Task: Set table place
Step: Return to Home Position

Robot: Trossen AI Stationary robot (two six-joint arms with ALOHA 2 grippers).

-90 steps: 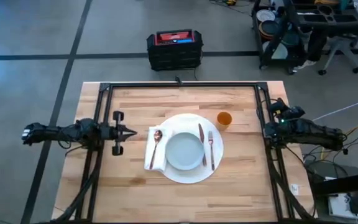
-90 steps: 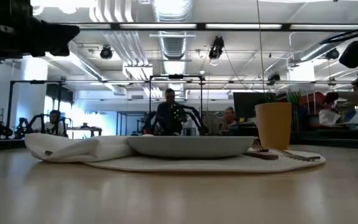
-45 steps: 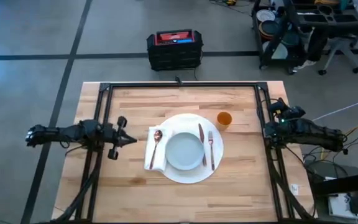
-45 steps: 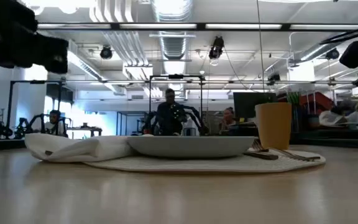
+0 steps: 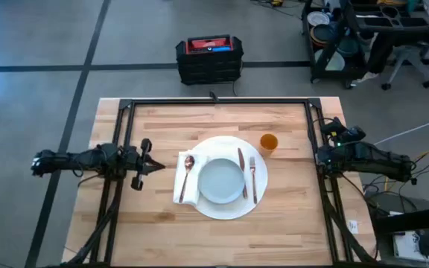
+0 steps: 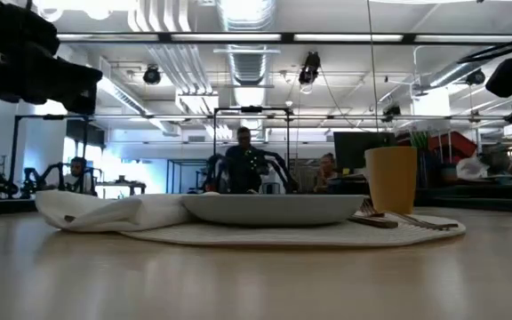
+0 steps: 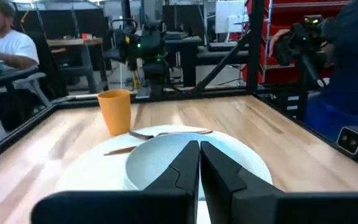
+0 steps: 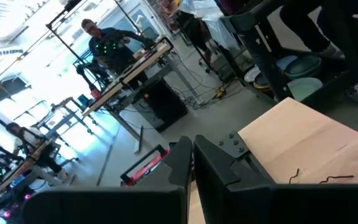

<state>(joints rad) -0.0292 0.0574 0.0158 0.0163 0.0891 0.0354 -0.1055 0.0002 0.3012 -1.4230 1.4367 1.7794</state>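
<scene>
Place setting appears complete, judged from the layout. The round white mat (image 5: 223, 212) lies flat on the table (image 5: 162, 231), slightly right of centre in the high view. The plate (image 5: 220, 181) sits in the mat's middle. A knife (image 5: 241, 162) and a fork (image 5: 253, 179) lie side by side on the mat, right of the plate. A napkin (image 5: 182, 187) overlaps the mat's left edge and carries a spoon (image 5: 188, 175). An orange cup (image 5: 269, 143) stands upright on bare wood just off the mat's upper right edge, near the knife's far end. That arrangement puts each item where a diner would reach for it.

The left gripper (image 5: 156, 166) hovers left of centre, pointing toward the napkin but apart from it. The low view shows it raised above the tabletop at upper left. Its jaws are pressed together and hold nothing, which suits an arm with no item left to carry.

The right gripper (image 8: 190, 148) belongs to the arm folded at the table's right edge over the frame rail. Its jaws are also closed and empty, aimed away from the setting.

Remaining work looks limited to parking the left arm. A low sweep near the napkin could drag it.
</scene>
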